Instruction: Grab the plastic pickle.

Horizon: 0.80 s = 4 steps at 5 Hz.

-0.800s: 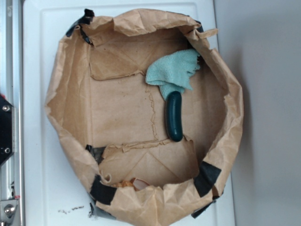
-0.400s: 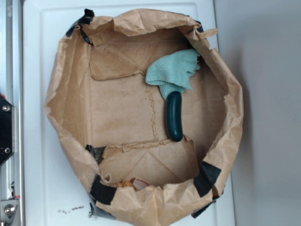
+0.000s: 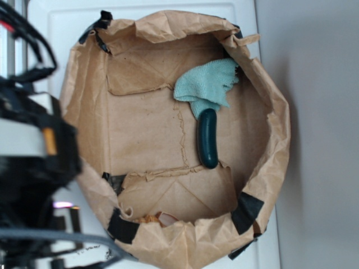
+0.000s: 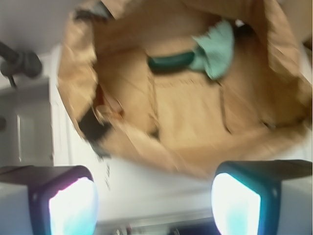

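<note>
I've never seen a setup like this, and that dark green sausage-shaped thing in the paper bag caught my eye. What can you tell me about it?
It is the plastic pickle, a small toy, dark green and glossy, slightly curved with rounded ends. It lies flat on the floor of the brown paper bag, lengthwise up the exterior picture. Its upper end meets or tucks under the pale green cloth. Nothing grips it.

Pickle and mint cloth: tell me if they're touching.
Touching. The exterior view shows the pickle's top end tucked against the cloth's lower edge, with no gap.
</note>
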### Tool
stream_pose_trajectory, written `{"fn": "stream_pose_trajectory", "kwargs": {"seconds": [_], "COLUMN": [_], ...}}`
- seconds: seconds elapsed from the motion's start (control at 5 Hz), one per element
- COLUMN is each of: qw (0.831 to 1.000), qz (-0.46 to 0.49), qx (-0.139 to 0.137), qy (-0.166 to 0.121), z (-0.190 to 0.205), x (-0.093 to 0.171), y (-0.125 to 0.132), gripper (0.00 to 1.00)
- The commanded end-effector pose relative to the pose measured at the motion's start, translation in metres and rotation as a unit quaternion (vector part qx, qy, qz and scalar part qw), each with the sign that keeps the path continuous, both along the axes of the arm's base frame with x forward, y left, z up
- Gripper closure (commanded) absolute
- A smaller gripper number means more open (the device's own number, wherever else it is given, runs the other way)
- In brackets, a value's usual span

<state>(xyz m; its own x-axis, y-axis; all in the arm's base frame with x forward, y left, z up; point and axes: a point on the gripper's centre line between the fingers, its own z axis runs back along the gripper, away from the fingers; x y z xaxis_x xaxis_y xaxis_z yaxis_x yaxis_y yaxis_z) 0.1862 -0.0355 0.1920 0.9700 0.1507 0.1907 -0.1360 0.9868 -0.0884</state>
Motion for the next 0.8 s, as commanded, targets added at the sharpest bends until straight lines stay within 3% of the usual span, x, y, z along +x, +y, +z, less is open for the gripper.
{"fn": "stream_pose_trajectory", "kwargs": {"seconds": [0.0, 0.2, 0.6], "qw": [0.992, 0.970, 0.970], "qz": [0.118, 0.241, 0.241], "qx": [0.008, 0.017, 0.017], "qy": [-0.038, -0.029, -0.029], "z": [-0.014, -0.016, -0.016], "x": [0.062, 0.082, 0.082], "y": [-0.010, 0.000, 0.000], "gripper": [0.00, 0.00, 0.00]}}
